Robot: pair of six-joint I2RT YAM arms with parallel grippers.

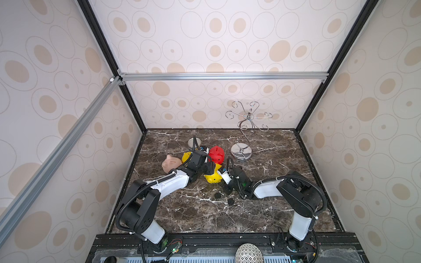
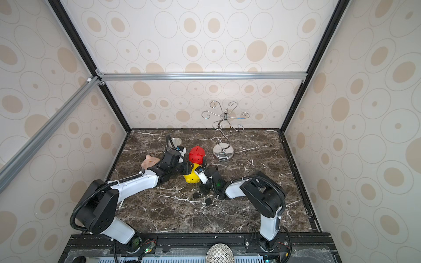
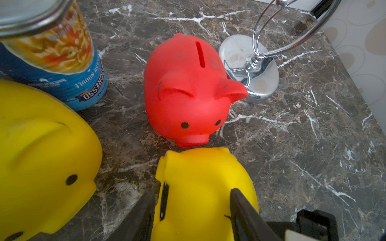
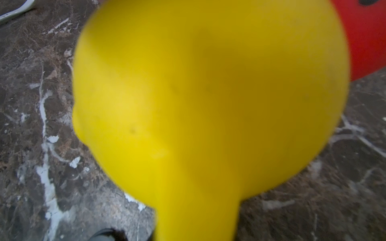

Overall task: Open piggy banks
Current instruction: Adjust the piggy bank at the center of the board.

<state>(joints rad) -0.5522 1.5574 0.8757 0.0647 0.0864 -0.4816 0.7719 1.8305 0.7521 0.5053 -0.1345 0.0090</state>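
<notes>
My left gripper [image 3: 194,192] is shut on a yellow piggy bank [image 3: 200,187], one dark finger [image 3: 146,208] pressed against each flank. In both top views this yellow piggy bank [image 1: 213,177] [image 2: 192,176] lies mid-table between the two grippers. My right gripper [image 1: 219,180] is right up against it from the other side. The pig fills the right wrist view as a yellow blur [image 4: 208,94] and hides the jaws. A red piggy bank [image 1: 216,154] [image 3: 183,89] stands upright just behind. A second yellow piggy bank [image 3: 41,156] and a pale pink one [image 1: 170,162] sit to the left.
Two loose black round plugs [image 1: 218,195] [image 1: 231,201] lie on the marble in front of the held pig. A blue-labelled soup can [image 3: 52,52] stands behind the left arm. A chrome wire stand [image 1: 241,152] rises at the back right, close to the red pig.
</notes>
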